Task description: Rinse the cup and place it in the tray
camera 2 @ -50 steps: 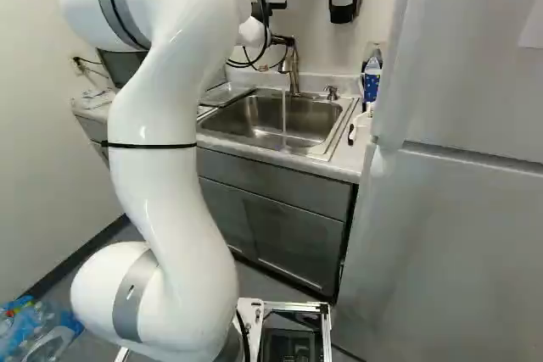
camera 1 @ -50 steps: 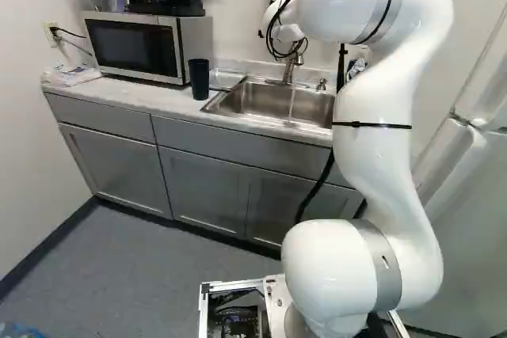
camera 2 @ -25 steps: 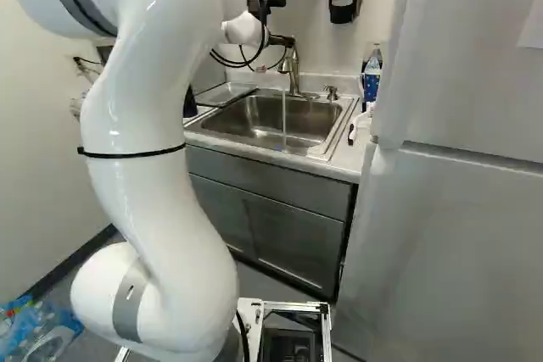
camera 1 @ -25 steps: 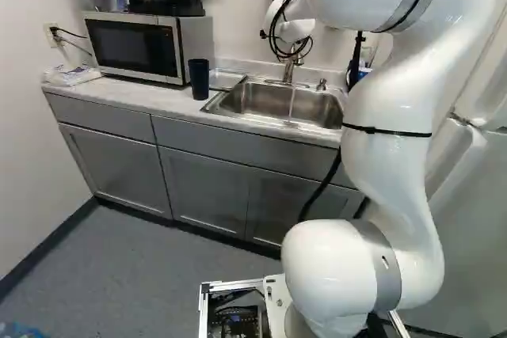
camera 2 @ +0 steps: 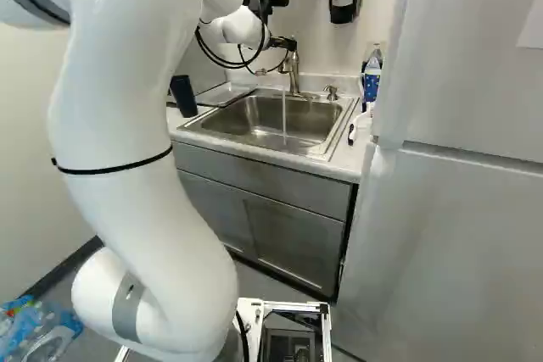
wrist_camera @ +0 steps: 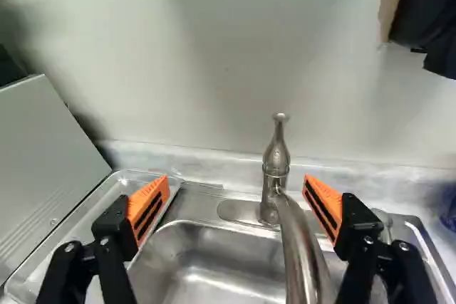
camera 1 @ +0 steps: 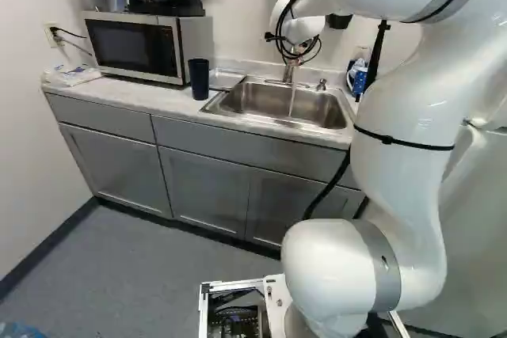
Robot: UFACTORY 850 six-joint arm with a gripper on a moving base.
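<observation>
We swung our arm (camera 1: 404, 184) over a bit. Water (camera 2: 284, 116) runs from the tap (wrist_camera: 276, 165), but rinsing the cup (camera 1: 199, 79) and putting it in the tray (wrist_camera: 75, 229) look left to do. It stands on the counter (camera 1: 135, 93), tall and dark. Our gripper (wrist_camera: 237, 181) is wide open, holding nothing.

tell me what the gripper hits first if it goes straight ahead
Likely the faucet, ahead between the open fingers, with the wall behind it; depth is hard to judge.

Wht walls (camera 1: 28, 132), gry cabs (camera 1: 202, 184), gry flr (camera 1: 142, 275).
</observation>
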